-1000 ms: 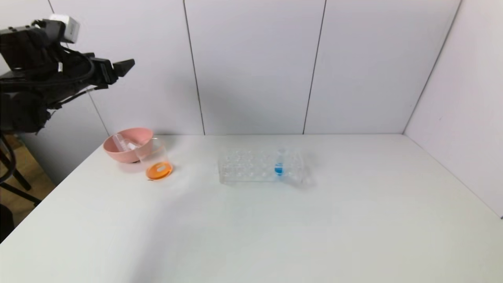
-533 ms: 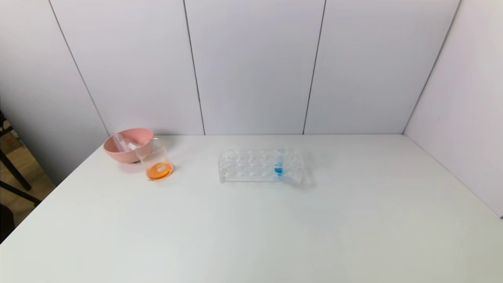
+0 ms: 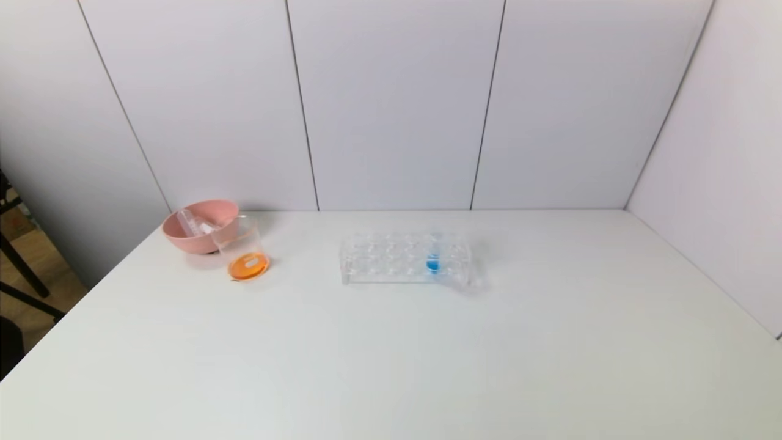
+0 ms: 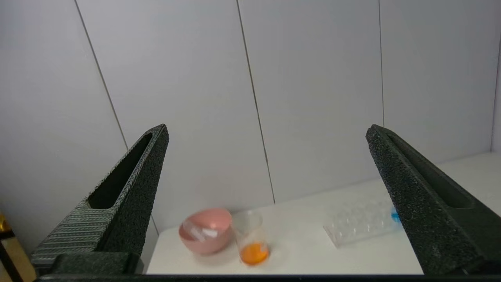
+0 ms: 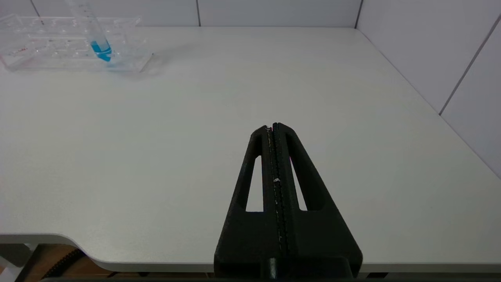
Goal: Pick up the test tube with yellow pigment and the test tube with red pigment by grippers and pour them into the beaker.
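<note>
Black left gripper (image 4: 266, 137) raised, splayed | right gripper (image 5: 273, 127) low, seemingly pressed together

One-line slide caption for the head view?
Beaker holding orange liquid beside pink bowl; blue tube alone in rack.

So the surface (image 3: 391, 366) is a plain white top, pushed into a corner with pale panelled walls behind it and on the right. Only three things actually sit on it, all toward the back. Far left there's a pink bowl (image 3: 197, 239) with a couple of clear tubes lying inside. Right up against its front right side is the beaker (image 3: 243, 252), clear, with a shallow orange puddle in the bottom. Well apart from those, around the middle, sits a clear tube rack (image 3: 403, 260) with a single blue-liquid tube (image 3: 434, 253) standing in it, toward its right end.
</note>
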`<state>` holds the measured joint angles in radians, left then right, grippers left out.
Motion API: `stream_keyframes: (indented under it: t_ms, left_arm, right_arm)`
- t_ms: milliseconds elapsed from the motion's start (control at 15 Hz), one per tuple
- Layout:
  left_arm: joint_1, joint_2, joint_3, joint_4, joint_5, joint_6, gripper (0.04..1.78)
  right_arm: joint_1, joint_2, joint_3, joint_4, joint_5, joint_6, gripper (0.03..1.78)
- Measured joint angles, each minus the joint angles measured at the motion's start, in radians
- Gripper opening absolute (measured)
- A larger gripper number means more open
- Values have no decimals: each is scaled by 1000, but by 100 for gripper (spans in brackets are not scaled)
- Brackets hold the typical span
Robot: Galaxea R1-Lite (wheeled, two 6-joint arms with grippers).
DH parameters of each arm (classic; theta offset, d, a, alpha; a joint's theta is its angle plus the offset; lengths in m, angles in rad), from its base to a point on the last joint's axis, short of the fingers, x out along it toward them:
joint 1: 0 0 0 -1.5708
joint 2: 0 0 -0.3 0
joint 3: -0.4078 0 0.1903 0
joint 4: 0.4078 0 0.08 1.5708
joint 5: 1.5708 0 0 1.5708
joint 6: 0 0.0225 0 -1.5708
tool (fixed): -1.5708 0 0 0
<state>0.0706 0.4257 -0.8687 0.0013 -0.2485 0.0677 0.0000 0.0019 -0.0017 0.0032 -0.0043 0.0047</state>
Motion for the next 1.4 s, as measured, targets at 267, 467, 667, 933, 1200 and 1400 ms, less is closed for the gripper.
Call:
stream_keyframes:
  t_ms: [267, 467, 667, 933, 1200, 1400]
  left_arm:
    - [-37, -194, 321, 246, 151, 96, 176]
    - [-58, -324, 579, 242, 300, 136, 176]
    - [-69, -399, 713, 253, 253, 89, 176]
    - [-71, -425, 763, 241, 234, -11, 176]
    - [-71, -428, 766, 240, 239, -75, 176]
    - [-71, -428, 767, 238, 239, -78, 176]
  right_arm:
    - [0, 0, 0, 0, 0, 0, 11]
    - [0, 0, 0, 0, 0, 0, 11]
    - [0, 0, 0, 0, 0, 0, 11]
    - [0, 0, 0, 0, 0, 0, 11]
    - [0, 0, 0, 0, 0, 0, 11]
    - [0, 0, 0, 0, 0, 0, 11]
